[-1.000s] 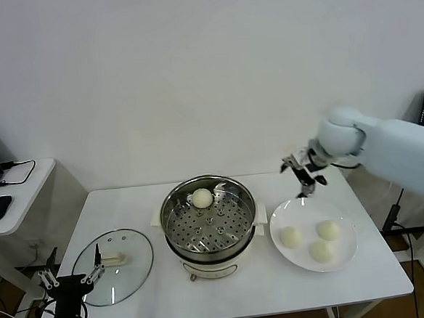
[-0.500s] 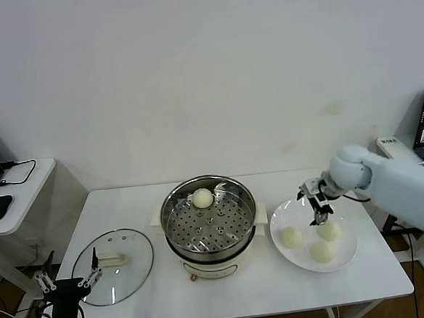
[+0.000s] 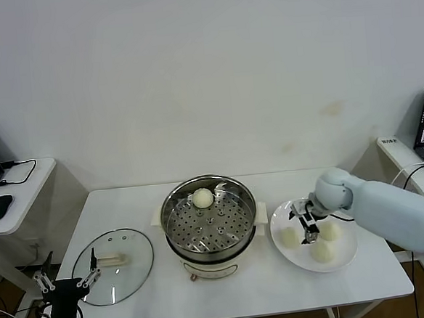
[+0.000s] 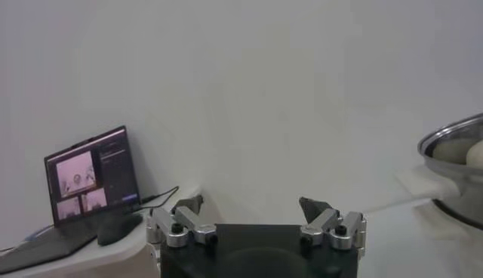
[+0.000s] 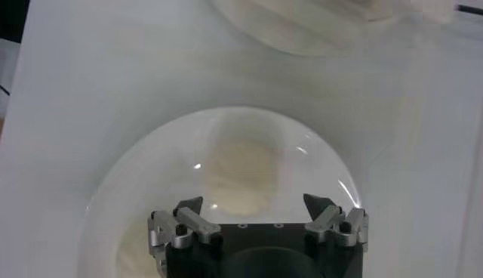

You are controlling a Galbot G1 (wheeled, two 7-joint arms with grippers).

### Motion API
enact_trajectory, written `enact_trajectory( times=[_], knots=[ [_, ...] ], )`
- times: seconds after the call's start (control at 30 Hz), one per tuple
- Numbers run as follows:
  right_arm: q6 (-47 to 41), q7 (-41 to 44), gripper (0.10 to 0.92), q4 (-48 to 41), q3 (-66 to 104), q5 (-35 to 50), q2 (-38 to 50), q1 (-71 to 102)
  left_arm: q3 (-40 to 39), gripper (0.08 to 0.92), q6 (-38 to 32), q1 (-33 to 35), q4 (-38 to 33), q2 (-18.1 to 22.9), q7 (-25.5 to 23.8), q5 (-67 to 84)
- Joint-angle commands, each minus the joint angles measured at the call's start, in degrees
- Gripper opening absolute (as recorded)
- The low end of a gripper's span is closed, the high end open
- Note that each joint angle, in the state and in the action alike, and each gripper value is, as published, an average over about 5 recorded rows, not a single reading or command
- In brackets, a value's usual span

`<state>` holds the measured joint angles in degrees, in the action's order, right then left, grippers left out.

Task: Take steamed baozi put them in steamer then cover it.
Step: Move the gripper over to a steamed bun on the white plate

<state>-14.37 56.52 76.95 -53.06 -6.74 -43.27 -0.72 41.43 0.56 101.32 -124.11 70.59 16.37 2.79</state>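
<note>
Stainless steel gleams at the centre of the head view, where the steamer (image 3: 209,219) sits on its cream pot base on the white table (image 3: 157,308). One of the steamed baozi (image 3: 202,197) lies on the perforated floor, toward the upper edge of the basket. Right of centre a white plate (image 3: 346,255) holds three more baozi: one at its left (image 3: 289,236), one at its right (image 3: 330,231) and one lower down (image 3: 321,251). The right gripper (image 3: 304,224) is low over the plate, its tips between the left and right buns, with the pale arm running off to the right edge of the frame. At lower left a glass lid (image 3: 111,258) with a cream handle lies flat on the table. The left gripper (image 3: 66,283) hangs at the lower left corner, beside the table's edge and just by the lid, fingers spread and holding nothing.

From the left wrist view, the left gripper (image 4: 256,210) fills the bottom centre, its two fingers wide apart and empty. The steamer's rim (image 4: 453,140) shows at the right edge, and an open laptop (image 4: 89,180) stands at the left.

From the right wrist view, the right gripper (image 5: 256,208) sits at the bottom centre, fingers spread apart, empty. Between them lies a pale, blurred baozi (image 5: 241,177) on the plate (image 5: 136,189). The steamer's cream base (image 5: 317,26) shows at the top.
</note>
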Motion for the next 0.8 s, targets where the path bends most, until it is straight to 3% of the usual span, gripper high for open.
enact_trajectory(
  times=[0.03,0.43,0.8],
  knots=[
    [0.07,-0.61,0.823,-2.91,1.09,-1.29,-3.25,2.23,0.01,0.823,0.02,0.00,0.06,-0.04,-0.01,0.00],
    [-0.60,0.30,0.718,-3.21,1.07,-1.97,-3.05,2.34,-0.16,0.823,-0.02,-0.15,0.33,0.20,0.04,0.02],
    [0.59,1.91,0.533,-2.82,1.03,-1.59,-2.44,0.95,0.00,0.823,-0.02,-0.10,0.23,0.24,0.05,0.00]
  ],
)
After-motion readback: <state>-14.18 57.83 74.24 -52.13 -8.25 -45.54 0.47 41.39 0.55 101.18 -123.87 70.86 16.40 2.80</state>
